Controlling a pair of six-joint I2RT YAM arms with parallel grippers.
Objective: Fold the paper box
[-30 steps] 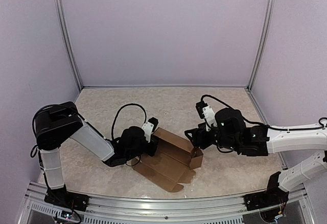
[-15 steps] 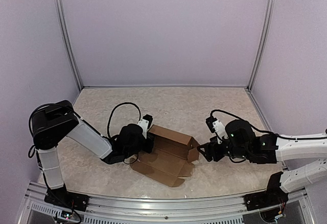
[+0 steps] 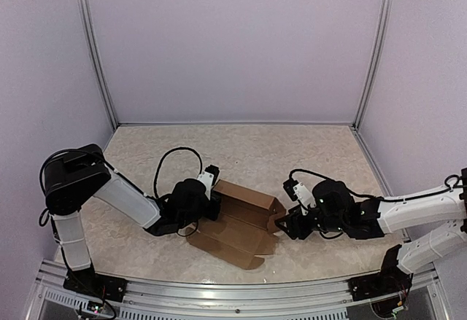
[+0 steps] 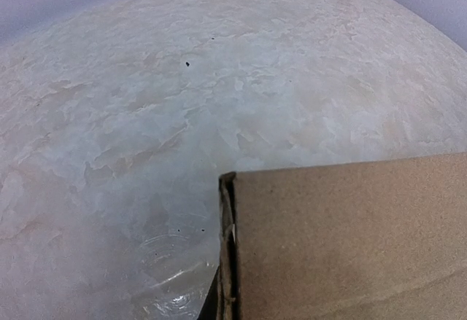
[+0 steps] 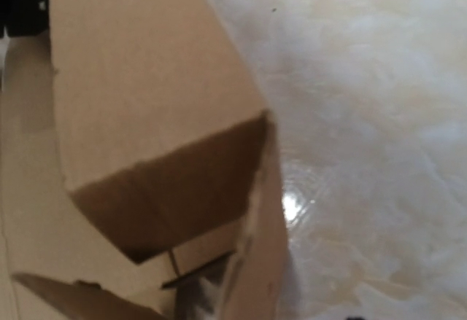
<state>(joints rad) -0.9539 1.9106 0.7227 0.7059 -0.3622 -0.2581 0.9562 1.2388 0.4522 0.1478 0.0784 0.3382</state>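
**Paper box half raised**

Your paper box (image 3: pixel 237 227) lies between the grippers. Its far wall and right end flap stand, but the near tabbed panel lies flat, so most folding looks undone. The left gripper (image 3: pixel 213 205) is closed at the box's left end; a pinch on cardboard can't be confirmed. The right gripper (image 3: pixel 283 227) sits just beside the right flap, jaws open. Only the left wrist view shows the wall's doubled edge.
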